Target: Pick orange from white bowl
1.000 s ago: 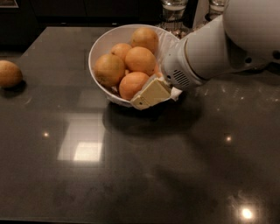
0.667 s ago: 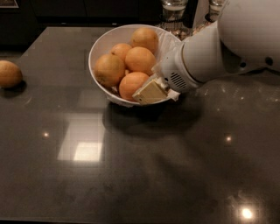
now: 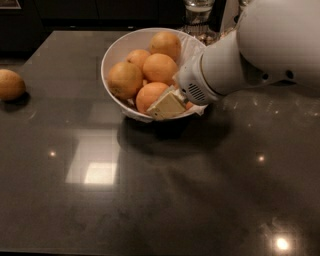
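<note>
The white bowl [image 3: 113, 50] stands on the dark table at the back centre and holds several oranges on crumpled white paper. The nearest orange [image 3: 149, 94] lies at the bowl's front. My gripper [image 3: 167, 105], cream-coloured at the end of the big white arm [image 3: 250, 55], reaches in over the bowl's front right rim and sits right beside that front orange, touching or nearly touching it. The arm hides the bowl's right side.
A loose orange [image 3: 10, 84] lies on the table at the far left edge. A glass jar [image 3: 197, 12] stands behind the bowl. The dark glossy table [image 3: 150, 200] stretches toward the front, with light reflections on it.
The gripper has shifted slightly left, closer against the front orange in the bowl. The oranges and the bowl have not moved.
</note>
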Controlling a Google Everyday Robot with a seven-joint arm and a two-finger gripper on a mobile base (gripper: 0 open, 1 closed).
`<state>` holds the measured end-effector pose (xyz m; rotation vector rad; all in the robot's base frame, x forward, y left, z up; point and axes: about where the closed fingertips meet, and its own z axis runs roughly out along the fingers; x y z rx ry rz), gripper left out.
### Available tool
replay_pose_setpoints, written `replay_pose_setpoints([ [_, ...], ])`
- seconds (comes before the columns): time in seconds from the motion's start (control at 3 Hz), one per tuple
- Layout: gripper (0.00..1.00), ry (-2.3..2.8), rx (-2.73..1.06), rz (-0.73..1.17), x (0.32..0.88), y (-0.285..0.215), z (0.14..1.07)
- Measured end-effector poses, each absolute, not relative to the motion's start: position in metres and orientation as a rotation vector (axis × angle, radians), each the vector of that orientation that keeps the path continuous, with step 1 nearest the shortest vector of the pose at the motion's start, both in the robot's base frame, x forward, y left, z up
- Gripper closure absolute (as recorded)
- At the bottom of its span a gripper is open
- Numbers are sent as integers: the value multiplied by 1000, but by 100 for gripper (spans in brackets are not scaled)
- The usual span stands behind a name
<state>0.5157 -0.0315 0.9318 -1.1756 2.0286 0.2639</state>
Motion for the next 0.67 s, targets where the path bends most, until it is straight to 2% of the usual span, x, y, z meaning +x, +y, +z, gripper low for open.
replay_pose_setpoints([
  [0.67,38,2039,-1187,312,528,-11,922],
])
